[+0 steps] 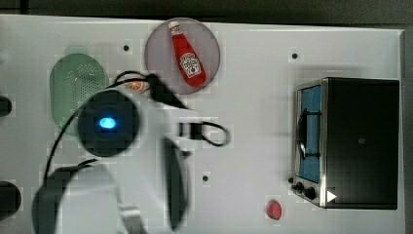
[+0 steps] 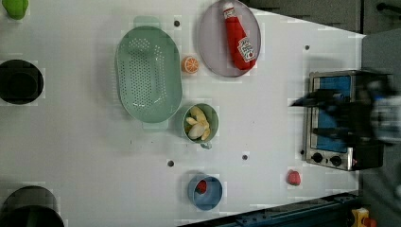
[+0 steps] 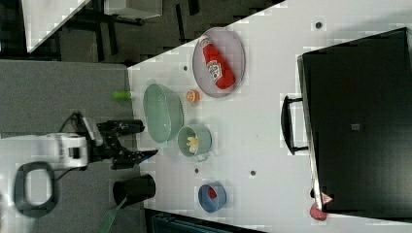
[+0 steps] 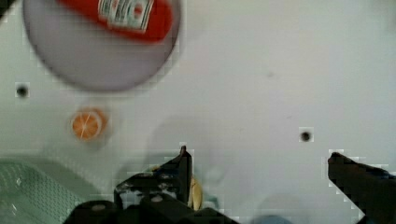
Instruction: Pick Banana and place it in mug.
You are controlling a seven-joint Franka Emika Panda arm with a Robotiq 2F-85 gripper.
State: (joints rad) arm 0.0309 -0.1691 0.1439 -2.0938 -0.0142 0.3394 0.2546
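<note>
Sitting inside the round pale mint-green mug [image 2: 201, 123] is the small pale yellow toy banana [image 2: 198, 124], pieces piled up and poking just above the rim, so it's clearly in the cup and not on the table. The mug is resting on the white tabletop [image 2: 265, 118] just beside the big oval green perforated colander [image 2: 149, 73] (its little handle is pointing away from the colander in the left view).

The black two-finger gripper [image 3: 137, 141] is hanging well off to the right view's left, away from the mug, with its jaws spread wide and nothing between them. In the wrist view the fingers [image 4: 175, 175] are standing far apart over bare table, with a sliver of yellow peeking past one of them.

An orange slice [image 2: 191, 65] is lying between the colander and a grey round plate [image 2: 213, 42] carrying a red ketchup bottle [image 2: 239, 38]. A small blue bowl [image 2: 205, 192] with something red in it is sitting near the mug, and a silver toaster oven [image 2: 331, 118] is standing well apart.
</note>
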